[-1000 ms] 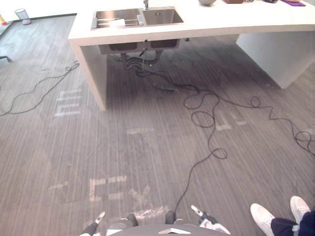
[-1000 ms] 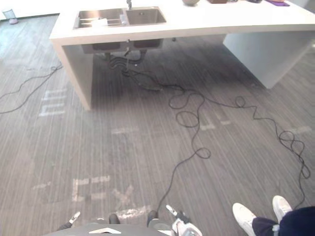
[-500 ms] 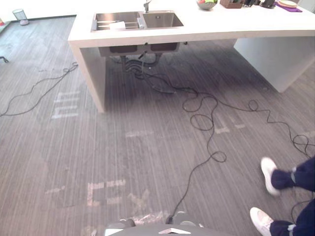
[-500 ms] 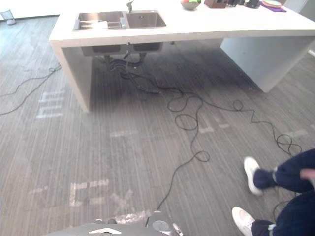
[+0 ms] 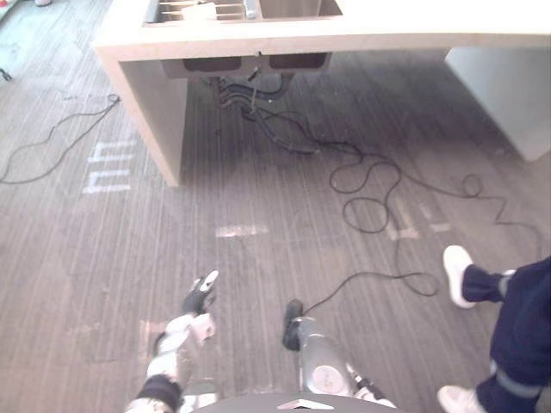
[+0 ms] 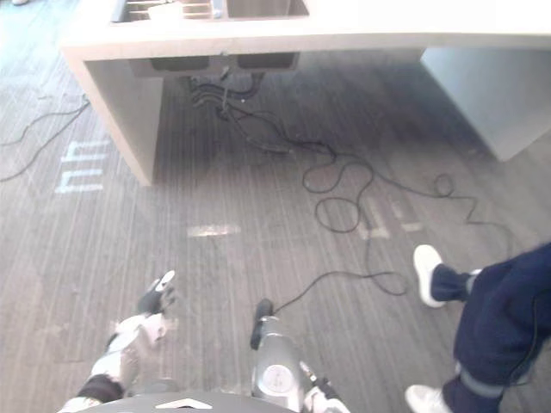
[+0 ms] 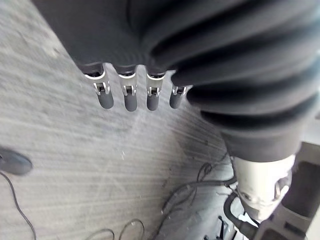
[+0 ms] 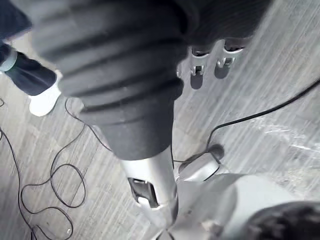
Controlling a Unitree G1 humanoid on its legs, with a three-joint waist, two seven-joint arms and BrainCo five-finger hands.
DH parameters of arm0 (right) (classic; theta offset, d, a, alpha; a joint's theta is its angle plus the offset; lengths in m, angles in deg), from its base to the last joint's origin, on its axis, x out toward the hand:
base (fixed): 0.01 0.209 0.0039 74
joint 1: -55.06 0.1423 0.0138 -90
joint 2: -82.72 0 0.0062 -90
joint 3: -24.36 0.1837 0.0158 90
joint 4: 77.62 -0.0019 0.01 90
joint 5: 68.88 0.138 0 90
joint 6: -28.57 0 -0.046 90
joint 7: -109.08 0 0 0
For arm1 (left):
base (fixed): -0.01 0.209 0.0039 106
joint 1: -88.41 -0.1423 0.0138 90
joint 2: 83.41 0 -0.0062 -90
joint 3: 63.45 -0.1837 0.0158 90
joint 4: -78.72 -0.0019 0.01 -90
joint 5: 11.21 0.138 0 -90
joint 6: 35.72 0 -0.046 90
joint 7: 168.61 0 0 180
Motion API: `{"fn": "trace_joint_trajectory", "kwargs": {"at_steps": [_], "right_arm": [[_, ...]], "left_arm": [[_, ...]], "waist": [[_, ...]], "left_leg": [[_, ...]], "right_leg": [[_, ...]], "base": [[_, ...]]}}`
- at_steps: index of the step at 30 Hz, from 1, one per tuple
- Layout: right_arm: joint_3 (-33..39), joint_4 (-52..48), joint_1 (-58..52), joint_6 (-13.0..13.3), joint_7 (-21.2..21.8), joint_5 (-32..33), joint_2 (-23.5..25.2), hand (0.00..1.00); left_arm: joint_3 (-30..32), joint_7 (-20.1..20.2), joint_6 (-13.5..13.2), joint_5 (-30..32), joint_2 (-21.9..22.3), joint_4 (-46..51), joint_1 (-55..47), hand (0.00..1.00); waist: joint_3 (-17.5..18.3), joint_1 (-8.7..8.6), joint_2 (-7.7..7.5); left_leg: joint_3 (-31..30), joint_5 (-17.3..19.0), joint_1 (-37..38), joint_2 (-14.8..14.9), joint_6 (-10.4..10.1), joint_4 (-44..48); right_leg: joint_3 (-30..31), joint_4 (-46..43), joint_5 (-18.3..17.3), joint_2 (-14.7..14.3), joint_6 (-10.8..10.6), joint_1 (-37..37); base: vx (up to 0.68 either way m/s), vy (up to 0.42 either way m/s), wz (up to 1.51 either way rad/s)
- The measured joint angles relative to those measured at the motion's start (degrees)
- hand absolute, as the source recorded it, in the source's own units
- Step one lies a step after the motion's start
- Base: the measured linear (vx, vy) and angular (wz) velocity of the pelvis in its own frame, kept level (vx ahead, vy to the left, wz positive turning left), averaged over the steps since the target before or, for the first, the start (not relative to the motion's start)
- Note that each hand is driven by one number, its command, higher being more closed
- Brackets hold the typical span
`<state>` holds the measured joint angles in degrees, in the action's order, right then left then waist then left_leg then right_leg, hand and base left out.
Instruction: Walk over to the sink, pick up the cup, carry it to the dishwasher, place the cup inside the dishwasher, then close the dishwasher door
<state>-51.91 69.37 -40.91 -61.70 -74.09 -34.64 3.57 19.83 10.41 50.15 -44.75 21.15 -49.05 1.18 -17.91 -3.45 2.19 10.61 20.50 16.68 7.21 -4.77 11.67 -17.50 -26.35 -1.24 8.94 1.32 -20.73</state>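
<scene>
The steel double sink sits in the white counter at the far edge of the view. A pale thing lies in the sink's left basin; I cannot tell whether it is the cup. My left hand swings forward low over the floor, fingers straight and holding nothing. In the right wrist view my right hand hangs over the floor, fingers relaxed and empty.
Black cables loop across the grey floor between me and the counter and run under the sink. A person in dark trousers and white shoes stands close on my right. Pale tape marks lie by the counter's left leg.
The camera has moved closer to the counter and tipped down. My left hand has swung forward into view. The person on the right has stepped along with me.
</scene>
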Motion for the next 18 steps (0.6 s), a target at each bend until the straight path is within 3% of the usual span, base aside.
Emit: {"fn": "trace_joint_trajectory", "kwargs": {"at_steps": [3, 4, 5, 6, 7, 9, 11, 13, 15, 17, 18], "right_arm": [[3.0, 0.5, -0.4, -1.7, 0.0, 2.1, 0.3, 0.0], [3.5, 0.9, -0.7, -2.4, 0.0, 2.7, 0.1, 0.0], [3.6, 1.2, -0.8, -2.5, 0.0, 2.7, 0.0, 0.0], [3.3, 2.4, -0.8, -2.3, 0.6, 2.1, -0.6, 0.0], [3.1, 2.5, -0.5, -1.8, 1.5, 0.0, -1.5, 0.0], [2.9, 2.4, 0.0, -0.5, 1.9, -1.3, -2.1, 0.0], [2.1, 1.8, 1.5, 0.2, 1.8, -0.6, -2.7, 0.0], [0.7, 1.0, 3.2, 0.3, 1.9, 1.7, -3.0, 0.0], [-2.8, -1.4, 4.6, 0.8, 2.8, 2.6, -3.3, 0.0], [-4.4, -3.8, 4.6, 2.0, 3.9, 2.4, -4.0, 0.0], [-4.1, -3.9, 4.5, 2.1, 3.9, 2.3, -4.1, 0.0]], "left_arm": [[-0.2, -0.6, -2.0, 0.0, -0.3, 1.0, -1.3, 0.0], [-0.3, -0.7, -3.1, -0.1, -0.2, 1.5, -1.7, 0.0], [-0.3, -0.7, -3.5, -0.1, -0.2, 2.0, -2.2, 0.0], [-0.8, -0.6, -4.6, -0.1, -0.2, 4.3, -3.8, 0.0], [-1.4, -0.8, -6.0, 0.0, -0.3, 7.4, -5.2, 0.0], [-2.0, -1.4, -7.4, 0.1, -0.4, 11.6, -5.8, 0.0], [-2.5, -2.4, -8.0, 0.0, -0.3, 19.7, -6.0, 0.0], [-2.3, -4.0, -8.5, 0.0, -1.0, 30.1, -6.1, 0.0], [-2.1, -5.3, -8.5, 0.2, -1.7, 37.0, -6.1, 0.0], [-2.2, -7.1, -8.9, 1.9, -1.8, 42.7, -7.1, 0.0], [-2.1, -7.4, -8.9, 2.3, -1.8, 43.0, -7.0, 0.0]], "waist": [[0.1, -0.21, 0.74], [0.2, -0.21, 1.07], [0.2, -0.26, 1.43], [0.4, 0.07, 2.75], [0.4, 0.74, 3.48], [0.4, 1.58, 3.51], [0.3, 2.4, 3.39], [0.2, 4.68, 3.3], [-0.3, 5.45, 2.49], [-0.3, 6.62, 2.44], [-0.1, 6.54, 2.8]], "left_leg": [[-2.5, -5.0, -4.0, 2.1, -1.3, 12.3], [-3.4, -7.9, -7.0, 3.1, -3.4, 18.9], [-3.8, -11.0, -9.6, 4.1, -4.8, 24.4], [-4.4, -18.1, -16.8, 7.1, -5.6, 39.2], [-3.9, -16.3, -21.6, 8.0, -3.7, 49.6], [-3.0, -13.1, -25.5, 6.7, -2.1, 55.1], [-2.6, -10.5, -30.5, 4.3, 0.2, 53.6], [1.4, -8.8, -34.0, 3.1, 1.7, 43.9], [4.8, -9.8, -34.8, 1.1, 1.6, 28.7], [8.0, -18.6, -33.1, -1.2, 0.1, 7.6], [8.9, -22.0, -32.3, -1.2, 0.0, 3.6]], "right_leg": [[-1.0, -6.5, -7.5, -0.2, 1.0, 0.0], [-1.8, -6.5, -8.9, -0.4, 1.1, 1.4], [-2.2, -5.8, -9.6, -0.7, 1.2, 2.8], [-2.5, -2.1, -10.4, -2.4, 2.4, 7.2], [-2.5, 1.0, -10.3, -3.6, 2.9, 11.2], [-2.5, 4.1, -10.4, -4.0, 2.9, 16.2], [-2.3, 7.6, -11.3, -4.7, 2.1, 21.4], [-0.9, 10.3, -11.7, -4.8, 1.5, 25.7], [0.2, 11.1, -12.2, -3.2, 0.0, 28.9], [1.3, 11.4, -13.9, -1.1, -3.0, 32.6], [1.3, 11.6, -14.7, -1.1, -4.3, 34.0]], "base": [[0.45, -0.265, -0.03], [0.34, -0.174, 0.23], [0.43, -0.183, 0.26], [0.52, -0.142, 0.08], [0.44, -0.102, -0.06], [0.4, -0.042, -0.12], [0.43, -0.016, -0.03], [0.39, 0.05, -0.46], [0.43, 0.095, -0.51], [0.51, 0.151, -0.55], [0.47, 0.187, -0.26]]}}
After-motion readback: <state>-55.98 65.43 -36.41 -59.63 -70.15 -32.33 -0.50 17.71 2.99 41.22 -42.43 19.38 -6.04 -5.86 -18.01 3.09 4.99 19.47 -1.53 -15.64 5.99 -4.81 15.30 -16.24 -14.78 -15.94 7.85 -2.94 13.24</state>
